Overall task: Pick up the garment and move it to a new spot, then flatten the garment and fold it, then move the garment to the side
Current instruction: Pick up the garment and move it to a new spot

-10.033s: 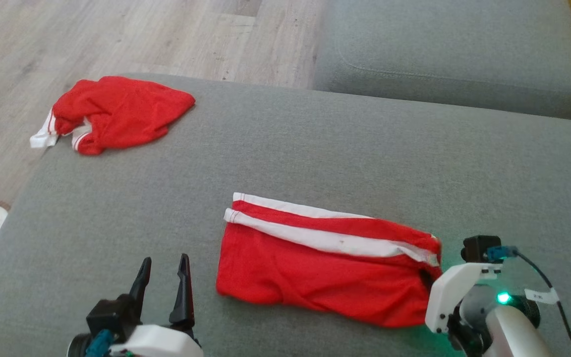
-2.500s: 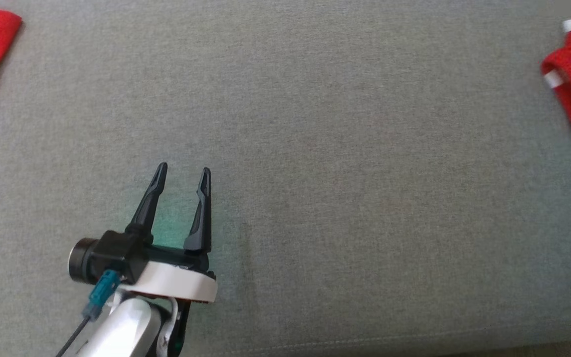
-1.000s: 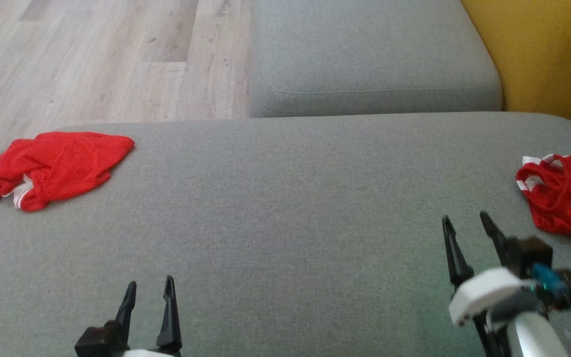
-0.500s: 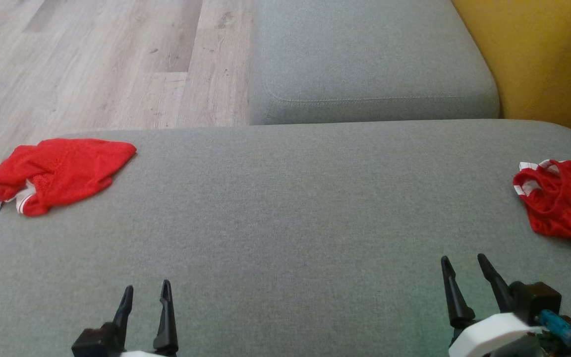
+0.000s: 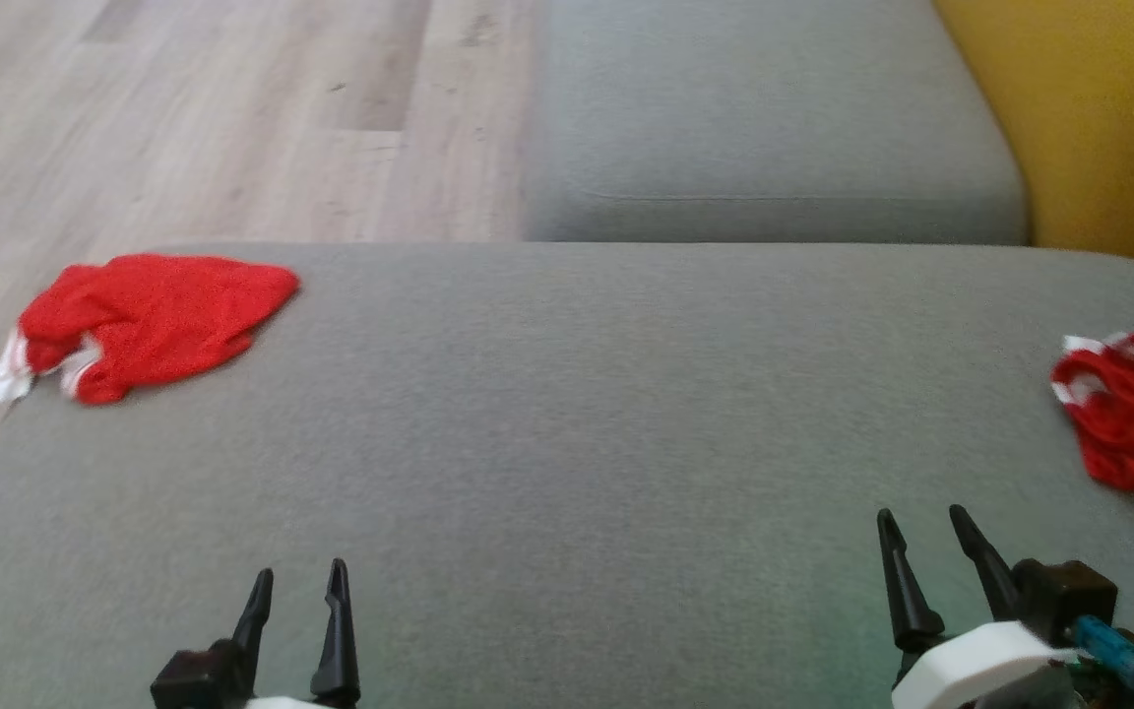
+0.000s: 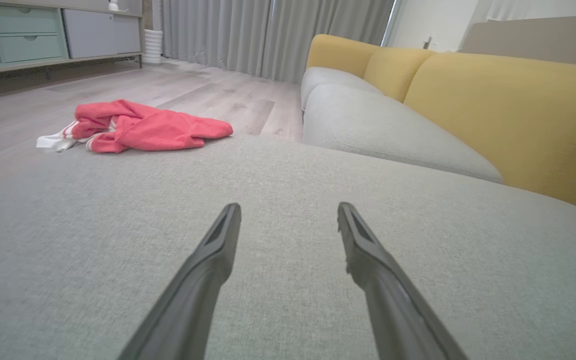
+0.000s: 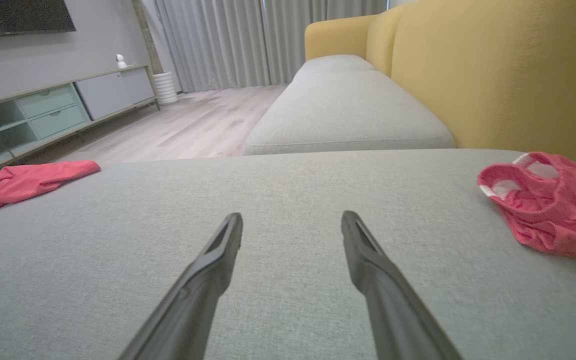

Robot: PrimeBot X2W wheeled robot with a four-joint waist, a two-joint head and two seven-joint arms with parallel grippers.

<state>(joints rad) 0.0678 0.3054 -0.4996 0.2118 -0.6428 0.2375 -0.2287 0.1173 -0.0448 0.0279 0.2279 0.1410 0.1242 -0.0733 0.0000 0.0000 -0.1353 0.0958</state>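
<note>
A red garment [image 5: 1128, 423] lies bunched at the right edge of the grey sofa seat [image 5: 577, 423]. A second garment [image 5: 149, 320] sits at its far left corner, with wide open fabric between. The left pincer [image 5: 299, 576] and the right pincer [image 5: 919, 512] are near, both spread and holding nothing.

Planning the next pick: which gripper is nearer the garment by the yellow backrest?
Right. The right gripper sits just short of the garment; left gripper far across the cushion.
</note>
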